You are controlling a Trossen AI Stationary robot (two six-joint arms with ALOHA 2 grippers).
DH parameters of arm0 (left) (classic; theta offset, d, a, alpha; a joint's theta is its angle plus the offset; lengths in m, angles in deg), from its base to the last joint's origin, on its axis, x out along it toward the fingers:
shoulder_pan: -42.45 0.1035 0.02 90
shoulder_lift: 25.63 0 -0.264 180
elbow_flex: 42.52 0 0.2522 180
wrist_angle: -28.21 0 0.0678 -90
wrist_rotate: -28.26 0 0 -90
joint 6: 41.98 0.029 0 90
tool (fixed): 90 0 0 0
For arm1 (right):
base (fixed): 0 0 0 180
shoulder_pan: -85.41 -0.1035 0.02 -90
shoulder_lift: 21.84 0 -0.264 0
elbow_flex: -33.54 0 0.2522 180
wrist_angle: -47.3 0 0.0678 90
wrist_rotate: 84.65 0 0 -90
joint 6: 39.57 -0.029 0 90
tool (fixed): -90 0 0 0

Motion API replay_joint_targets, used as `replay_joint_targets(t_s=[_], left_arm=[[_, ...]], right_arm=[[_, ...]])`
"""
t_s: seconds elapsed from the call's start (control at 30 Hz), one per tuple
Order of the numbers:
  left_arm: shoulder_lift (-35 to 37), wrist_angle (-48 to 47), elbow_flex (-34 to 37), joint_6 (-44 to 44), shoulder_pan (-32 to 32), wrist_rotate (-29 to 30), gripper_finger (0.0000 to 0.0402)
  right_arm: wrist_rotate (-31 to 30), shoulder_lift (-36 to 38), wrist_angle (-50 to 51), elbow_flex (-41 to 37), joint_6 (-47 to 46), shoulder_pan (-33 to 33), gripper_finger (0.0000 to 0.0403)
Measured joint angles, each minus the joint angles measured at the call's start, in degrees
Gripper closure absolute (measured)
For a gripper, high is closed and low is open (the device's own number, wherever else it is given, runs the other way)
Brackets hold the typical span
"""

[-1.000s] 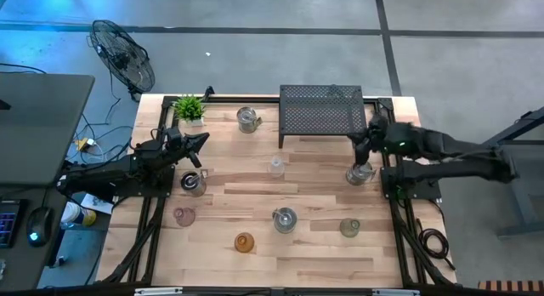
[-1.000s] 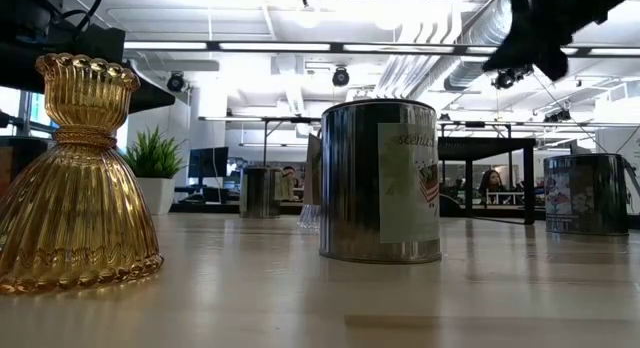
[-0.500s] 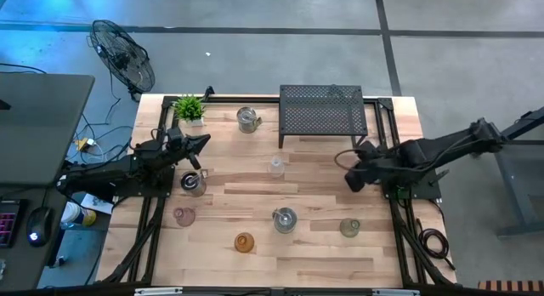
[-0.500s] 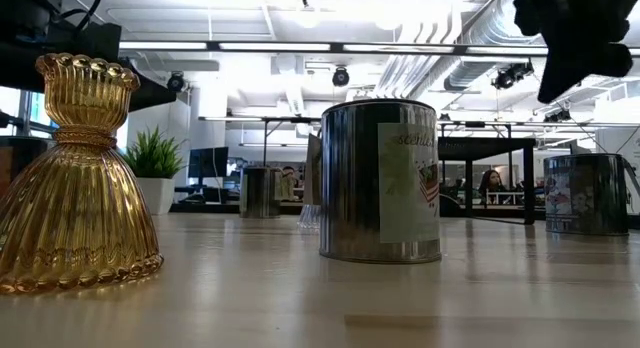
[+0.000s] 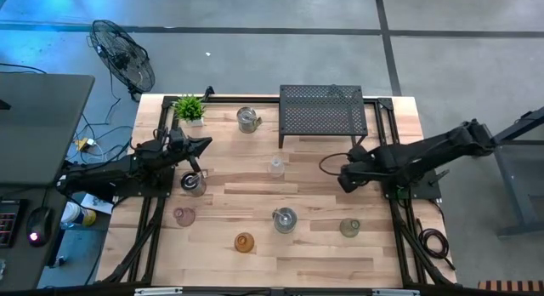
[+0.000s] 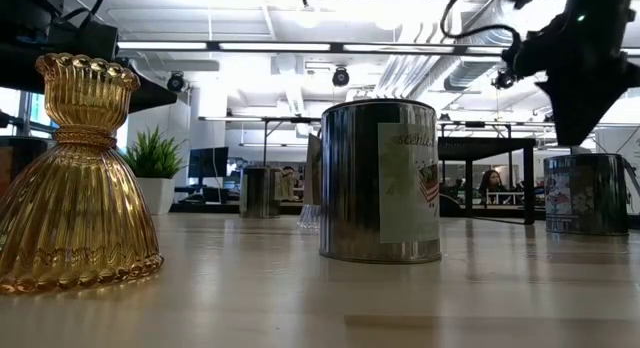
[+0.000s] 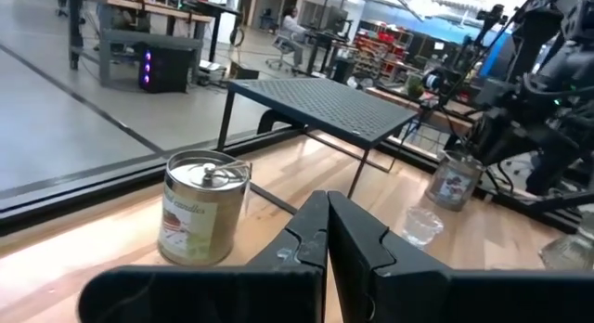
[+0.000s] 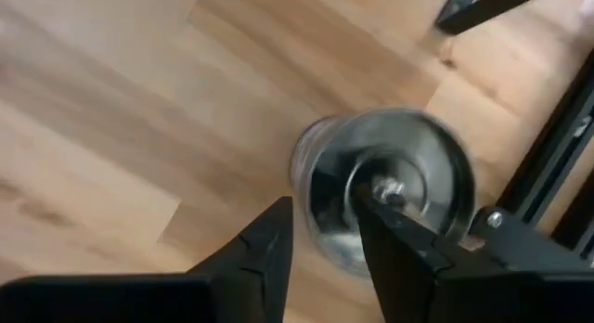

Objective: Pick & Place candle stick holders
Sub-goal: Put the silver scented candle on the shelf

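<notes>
Several small metal and glass holders stand on their bases on the wooden table [image 5: 314, 262]: silvery ones [image 5: 247, 119], [image 5: 193, 183], [image 5: 285, 219], a clear one [image 5: 275, 166], a pink one [image 5: 184, 216], an amber one [image 5: 244, 241] and a greenish one [image 5: 349, 227]. My right gripper [image 5: 342, 179] is open and hovers just above another silvery holder [image 8: 385, 188]. That holder stands at the table's right side and also shows in the low view [image 6: 585, 193]. My left gripper [image 5: 206, 143] is shut and empty at the table's left, above the silvery holder there.
A black mesh rack [image 5: 323, 113] stands at the far edge, right of centre. A green potted plant [image 5: 189, 107] stands at the far left corner. The arms' black frame rails [image 5: 399, 219] run along both sides. Bare wood lies along the near edge.
My right gripper has swung from beside the rack's right leg a little toward the table's near edge. It has come down over the silvery holder, while its arm has swung out over the table's right edge. The holders have stayed in place.
</notes>
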Motion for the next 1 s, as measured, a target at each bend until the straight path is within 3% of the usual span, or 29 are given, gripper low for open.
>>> replay_joint_targets(t_s=[0.3, 0.63, 1.0], left_arm=[[0.0, 0.0, 0.0, 0.2, 0.0, 0.0, 0.0401], [0.0, 0.1, 0.0, 0.2, 0.0, 0.0, 0.0401], [0.0, 2.6, 0.0, 3.4, 0.0, 2.4, 0.0401]], right_arm=[[1.7, -2.5, -2.9, 0.0, 6.5, 4.8, 0.0303], [5.6, -3.3, -6.2, -2.0, 8.7, 9.1, 0.0366], [6.5, -2.4, -6.6, -2.2, 10.7, 9.3, 0.0399]])
